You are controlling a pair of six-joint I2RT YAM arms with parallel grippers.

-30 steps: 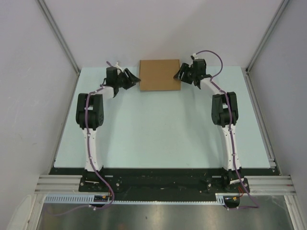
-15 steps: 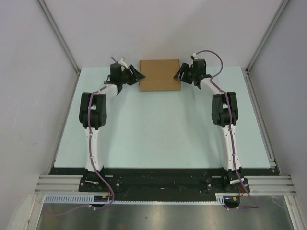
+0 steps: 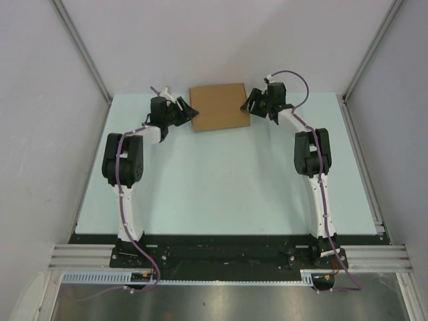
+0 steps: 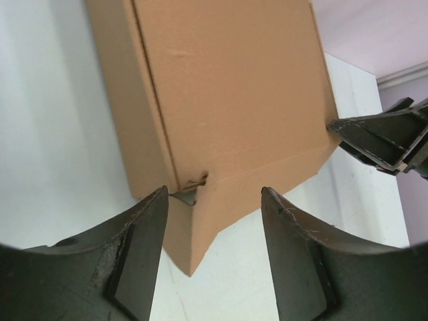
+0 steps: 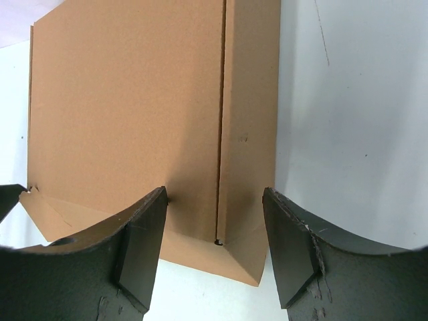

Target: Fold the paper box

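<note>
My left gripper (image 3: 189, 114) has pushed in, and the paper box (image 3: 219, 107) now sits skewed and slightly leftward at the table's (image 3: 221, 187) far edge, so it needs squaring. Left and right gripper (image 3: 249, 103) fingers stand open, straddling its side edges and clamping nothing. The back wall (image 3: 221, 40) is close behind, with plenty of room toward me.

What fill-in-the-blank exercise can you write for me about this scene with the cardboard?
1. The paper box is made of plain ____ cardboard.
2. It lies ____ the left claw and the right claw.
3. It rests by the ____ edge of the table, not the near one.
4. Each claw is ____, not shut.

Missing words: brown; between; far; open.
</note>
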